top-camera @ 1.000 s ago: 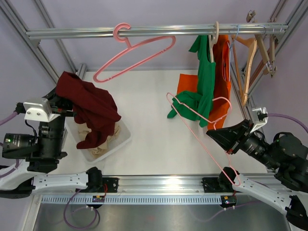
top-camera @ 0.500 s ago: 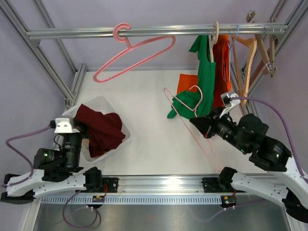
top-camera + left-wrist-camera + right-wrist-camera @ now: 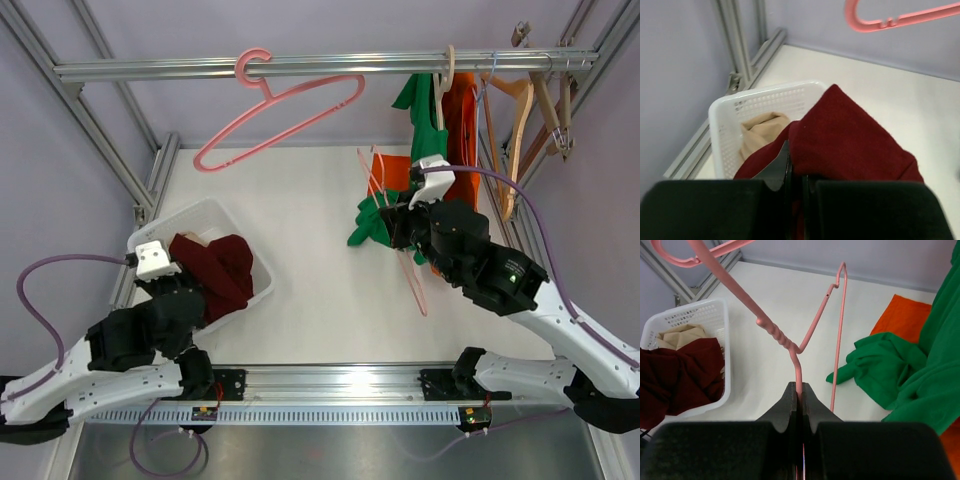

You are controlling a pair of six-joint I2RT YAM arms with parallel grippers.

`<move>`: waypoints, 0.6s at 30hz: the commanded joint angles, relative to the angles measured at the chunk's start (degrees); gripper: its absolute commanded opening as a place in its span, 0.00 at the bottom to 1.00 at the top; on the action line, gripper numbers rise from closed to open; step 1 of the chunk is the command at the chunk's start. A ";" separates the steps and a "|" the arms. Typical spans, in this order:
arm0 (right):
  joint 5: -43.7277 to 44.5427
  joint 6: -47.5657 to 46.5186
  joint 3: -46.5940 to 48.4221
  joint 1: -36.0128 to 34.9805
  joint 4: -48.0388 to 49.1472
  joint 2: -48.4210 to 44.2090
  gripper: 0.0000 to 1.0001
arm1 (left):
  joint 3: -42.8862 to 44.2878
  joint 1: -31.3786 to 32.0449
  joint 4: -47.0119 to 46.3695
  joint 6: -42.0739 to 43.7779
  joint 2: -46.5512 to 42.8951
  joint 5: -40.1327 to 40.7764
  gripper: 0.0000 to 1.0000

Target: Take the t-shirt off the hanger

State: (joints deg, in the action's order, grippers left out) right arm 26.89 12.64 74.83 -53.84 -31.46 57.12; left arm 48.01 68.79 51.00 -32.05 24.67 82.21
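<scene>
The dark red t-shirt (image 3: pixel 225 270) lies bunched in the white basket (image 3: pixel 205 208), off any hanger. My left gripper (image 3: pixel 192 276) is shut on a fold of the t-shirt (image 3: pixel 850 135), with red cloth showing between the fingers of the left gripper (image 3: pixel 796 167). The bare pink wire hanger (image 3: pixel 412 275) is held upright above the table. My right gripper (image 3: pixel 393 226) is shut on its wire just below the twisted neck, and the right wrist view shows the hanger (image 3: pixel 790 344) rising from the closed right gripper (image 3: pixel 801 390).
A second pink hanger (image 3: pixel 290 110) hangs on the metal rail (image 3: pixel 330 65). A green shirt (image 3: pixel 425 170) and an orange shirt (image 3: pixel 462 150) hang at right beside wooden hangers (image 3: pixel 520 120). A tan cloth (image 3: pixel 760 132) lies in the basket (image 3: pixel 725 107).
My left arm has come down and in, lowering the red t-shirt into the basket. My right arm has swung the pink hanger back toward the green shirt.
</scene>
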 commanded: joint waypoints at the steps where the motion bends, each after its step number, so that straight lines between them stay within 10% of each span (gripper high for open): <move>1: 2.20 -3.24 3.31 0.06 6.23 0.09 0.00 | -1.40 -4.36 8.41 -23.73 1.00 -0.12 0.00; 8: -0.35 -4.38 3.04 -0.03 7.21 2.38 0.00 | -8.00 -17.08 -3.94 -22.13 5.65 -2.22 0.03; 11: -1.49 -4.38 2.87 0.06 7.64 2.38 0.00 | -12.92 -28.48 -22.50 -7.87 4.70 -14.06 0.05; 18: -0.10 -5.52 4.10 0.23 7.56 3.25 0.00 | -11.02 -55.93 -26.31 -8.46 13.71 -43.95 0.08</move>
State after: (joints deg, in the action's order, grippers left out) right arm 25.89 8.86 75.85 -53.84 -26.94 59.88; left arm 34.44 18.92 32.05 -40.29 33.69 53.43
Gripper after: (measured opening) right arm 0.050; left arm 0.082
